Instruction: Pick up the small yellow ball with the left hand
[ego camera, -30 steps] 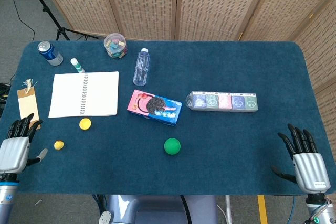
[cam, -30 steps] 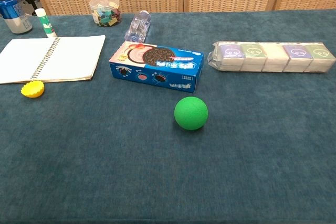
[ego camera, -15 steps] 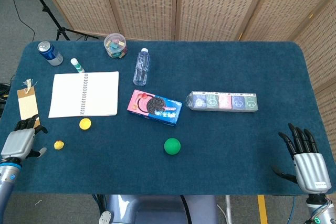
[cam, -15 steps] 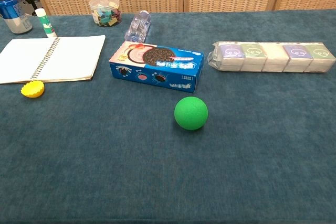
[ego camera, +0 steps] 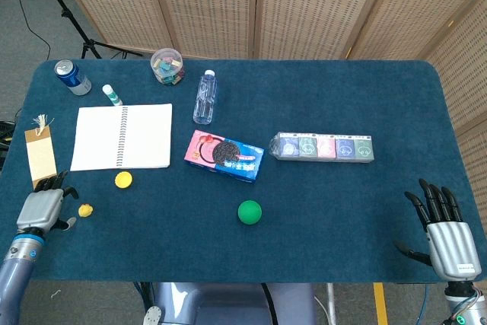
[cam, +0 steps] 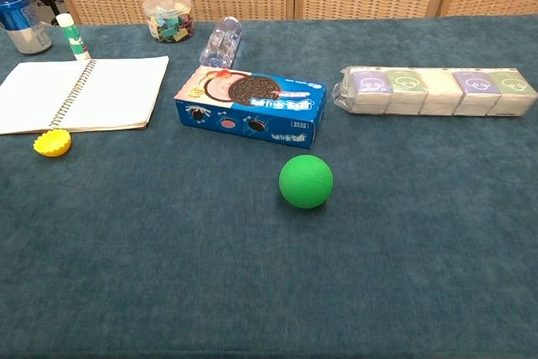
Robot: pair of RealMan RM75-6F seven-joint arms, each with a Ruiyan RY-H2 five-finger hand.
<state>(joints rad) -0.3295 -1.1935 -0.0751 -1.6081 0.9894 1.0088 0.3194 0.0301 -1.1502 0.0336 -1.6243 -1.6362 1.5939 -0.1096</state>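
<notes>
The small yellow ball (ego camera: 85,209) lies on the blue table cloth near the front left edge, seen only in the head view. My left hand (ego camera: 46,207) hovers just to its left, fingers apart and holding nothing, with a small gap to the ball. Over the front right corner my right hand (ego camera: 445,234) has its fingers spread and is empty. Neither hand shows in the chest view.
A larger yellow round piece (ego camera: 123,180) lies just beyond the ball, below the open notebook (ego camera: 122,136). A green ball (ego camera: 249,211), cookie box (ego camera: 224,155), tissue pack row (ego camera: 324,146), bottle (ego camera: 203,97), can (ego camera: 71,76) and bookmark (ego camera: 39,151) also lie on the table.
My left hand has come down towards the table, close beside the small yellow ball. The right hand has stayed put.
</notes>
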